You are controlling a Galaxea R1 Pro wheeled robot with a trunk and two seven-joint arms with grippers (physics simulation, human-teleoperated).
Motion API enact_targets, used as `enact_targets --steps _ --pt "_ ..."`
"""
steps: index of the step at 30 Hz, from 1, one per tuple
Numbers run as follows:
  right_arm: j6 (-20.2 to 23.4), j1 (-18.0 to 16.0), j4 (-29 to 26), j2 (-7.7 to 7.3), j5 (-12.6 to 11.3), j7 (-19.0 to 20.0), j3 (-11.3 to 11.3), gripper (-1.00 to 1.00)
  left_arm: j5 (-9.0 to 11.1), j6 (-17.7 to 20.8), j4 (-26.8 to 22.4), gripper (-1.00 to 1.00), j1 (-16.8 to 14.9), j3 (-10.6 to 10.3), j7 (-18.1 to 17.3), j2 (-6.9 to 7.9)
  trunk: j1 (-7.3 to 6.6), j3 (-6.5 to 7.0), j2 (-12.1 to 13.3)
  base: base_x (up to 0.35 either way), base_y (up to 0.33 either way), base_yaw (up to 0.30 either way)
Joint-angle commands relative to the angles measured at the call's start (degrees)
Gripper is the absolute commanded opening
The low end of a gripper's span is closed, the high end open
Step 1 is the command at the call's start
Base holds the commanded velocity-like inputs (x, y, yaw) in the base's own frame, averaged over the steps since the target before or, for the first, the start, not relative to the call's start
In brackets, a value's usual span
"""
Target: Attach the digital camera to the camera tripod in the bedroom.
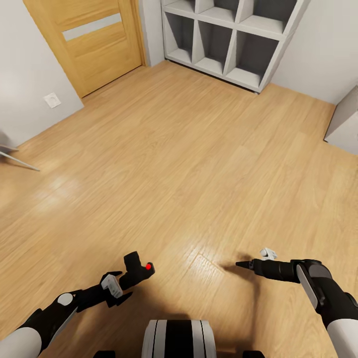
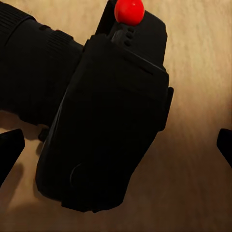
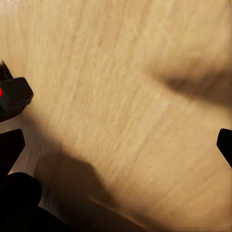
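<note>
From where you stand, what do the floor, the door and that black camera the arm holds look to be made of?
The floor looks like light wood planks with a slight sheen: grain lines, board seams, a glare patch. The door seems the same warm wood, grain running across, with a pale grey inset strip. The digital camera looks like matte black plastic, barely reflecting, with a glossy red button; metal under the finish cannot be ruled out.

Wood floor (image 1: 189,164) open ahead; cube shelves (image 1: 233,40) block far wall; door (image 1: 94,40) far left, shut.

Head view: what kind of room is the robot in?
Probably a room in a home, maybe a bedroom: light wood floor, a wooden door and white cube shelves against white walls. No bed is in sight.
</note>
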Motion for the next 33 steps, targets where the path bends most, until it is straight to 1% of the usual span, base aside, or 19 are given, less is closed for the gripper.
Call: enact_targets --steps 1,17,19,20,21,22,23,27,33 --pt "0.42 -0.02 0.0 -0.01 -0.45 -0.12 -0.03 1.0 -0.13 -0.27 -0.02 1.0 -0.01 -0.16 0.05 0.04 -0.01 -0.03 -0.01 0.0 0.0 -0.024" --pt "0.27 -0.02 0.11 0.08 -0.45 -0.12 -0.03 1.0 -0.29 -0.02 0.44 1.0 0.01 -0.18 0.31 0.04 -0.01 -0.03 -0.01 0.0 0.0 -0.004" --pt "0.22 -0.02 0.11 0.08 -0.45 -0.15 0.0 1.0 -2.13 0.19 0.43 1.0 0.01 -0.22 0.54 0.04 -0.01 -0.03 -0.01 0.0 0.0 0.0" --pt "0.22 -0.02 0.11 0.08 -0.45 -0.17 0.0 1.0 -2.68 0.18 0.4 1.0 0.02 -0.21 0.58 0.04 -0.01 -0.03 -0.01 0.0 0.0 0.0" --pt "0.22 -0.02 0.12 0.1 -0.45 -0.18 0.02 1.0 -3.74 0.2 0.35 1.0 -0.01 -0.19 0.71 0.04 -0.01 -0.03 -0.01 0.0 0.0 0.0" --pt "0.22 -0.02 0.12 0.1 -0.45 -0.19 0.03 1.0 -4.23 0.21 0.35 1.0 0.0 -0.18 0.79 0.04 -0.01 -0.03 -0.01 0.0 0.0 0.0" --pt "0.17 -0.02 0.12 0.13 -0.45 -0.26 0.05 1.0 -5.7 0.24 0.27 1.0 -0.02 -0.12 1.52 0.04 -0.01 -0.03 -0.01 0.0 0.0 0.0" --pt "0.14 -0.02 0.15 0.16 -0.45 -0.33 0.06 1.0 -6.3 0.26 0.2 1.0 0.02 -0.11 3.14 0.05 -0.01 -0.03 -0.01 0.0 0.0 0.0" --pt "0.13 -0.02 0.19 0.22 -0.45 -0.38 0.06 1.0 -6.57 0.26 0.1 1.0 0.01 -0.15 4.32 0.04 -0.01 -0.03 -0.01 0.0 0.0 0.0"
